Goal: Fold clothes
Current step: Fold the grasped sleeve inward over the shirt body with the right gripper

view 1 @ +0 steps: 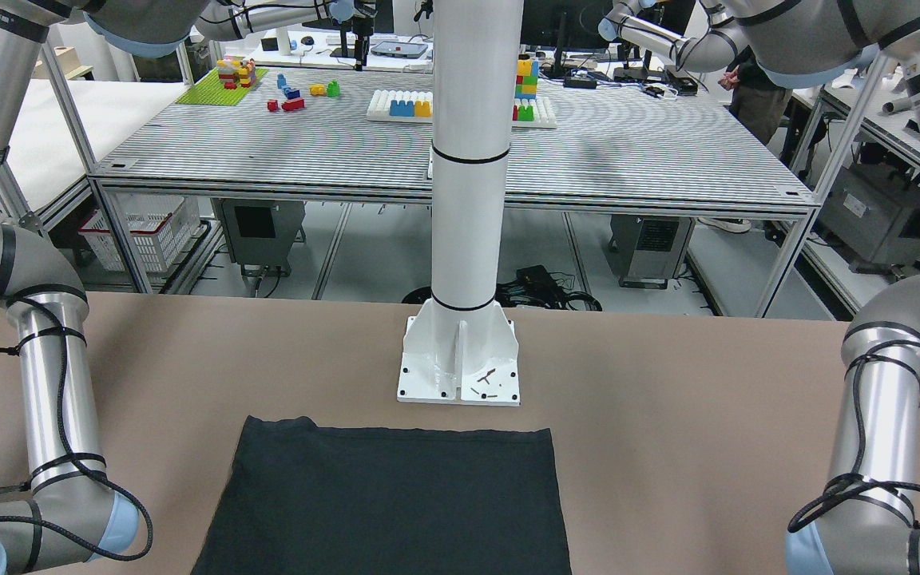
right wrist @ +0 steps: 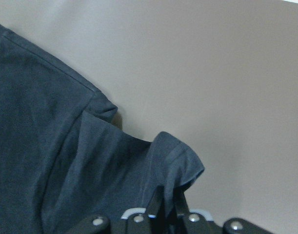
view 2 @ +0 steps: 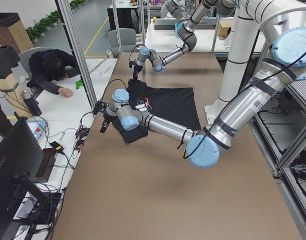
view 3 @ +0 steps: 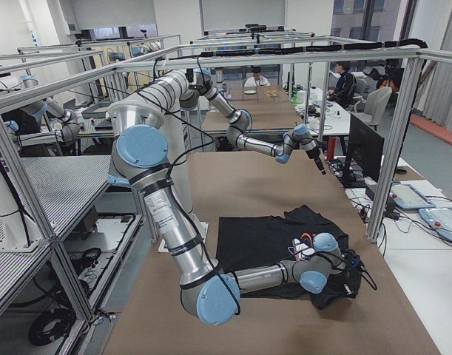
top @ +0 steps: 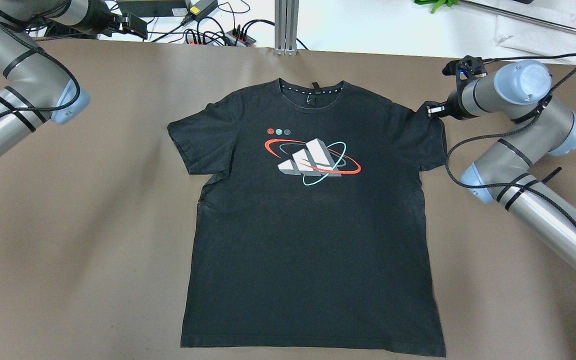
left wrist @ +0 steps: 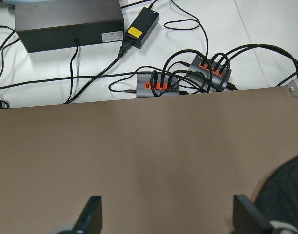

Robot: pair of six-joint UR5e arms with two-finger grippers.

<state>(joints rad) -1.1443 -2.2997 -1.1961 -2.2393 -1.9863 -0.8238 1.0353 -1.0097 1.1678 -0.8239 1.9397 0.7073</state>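
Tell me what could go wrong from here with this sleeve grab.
1. The right gripper pinches only a small bunch at the sleeve edge; it may slip out when pulled.
2. The left gripper hangs open off the T-shirt, so a one-sided pull could drag or skew it.

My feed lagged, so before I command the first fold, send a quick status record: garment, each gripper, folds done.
garment: black T-shirt, spread flat on the table, print up
right gripper: shut on the edge of one sleeve, fabric puckered up between the fingers
left gripper: open, over bare table near the far edge, beside the T-shirt, touching nothing
folds done: none visible
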